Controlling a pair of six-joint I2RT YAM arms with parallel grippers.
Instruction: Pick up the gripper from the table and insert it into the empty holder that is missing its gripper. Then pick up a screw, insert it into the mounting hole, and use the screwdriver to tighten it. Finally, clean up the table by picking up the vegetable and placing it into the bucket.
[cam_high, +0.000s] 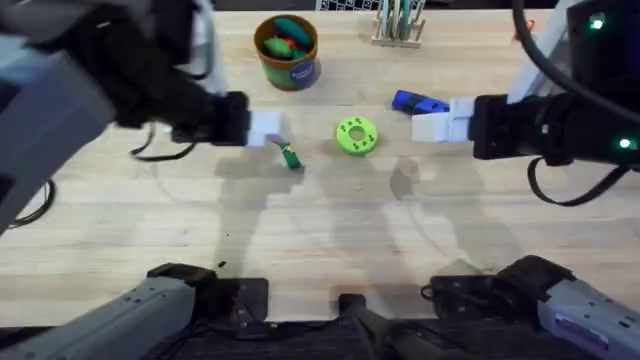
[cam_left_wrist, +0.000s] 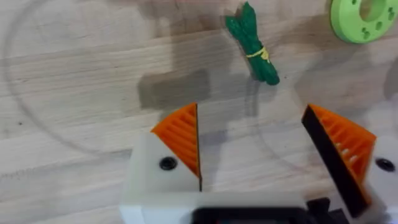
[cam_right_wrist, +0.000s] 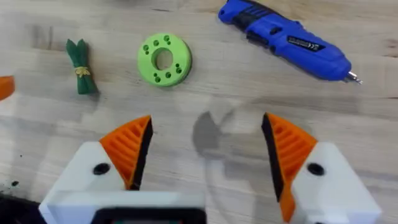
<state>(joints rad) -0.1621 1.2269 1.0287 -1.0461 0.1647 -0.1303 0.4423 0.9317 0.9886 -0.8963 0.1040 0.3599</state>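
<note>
The left tool (cam_left_wrist: 252, 149) is spread wide and holds nothing, just above the vegetable (cam_left_wrist: 254, 45) lying on the table (cam_high: 320, 250). The right tool (cam_right_wrist: 205, 152) is also spread wide with nothing in it, near the screwdriver (cam_right_wrist: 287, 38) and green ring (cam_right_wrist: 164, 59). The bucket (cam_high: 288, 52) stands at the back.

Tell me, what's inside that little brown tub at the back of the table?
The tub holds toy vegetables: a green piece on top and a red one beside it. Whatever lies deeper is covered by them and by the tub's wall.
</note>
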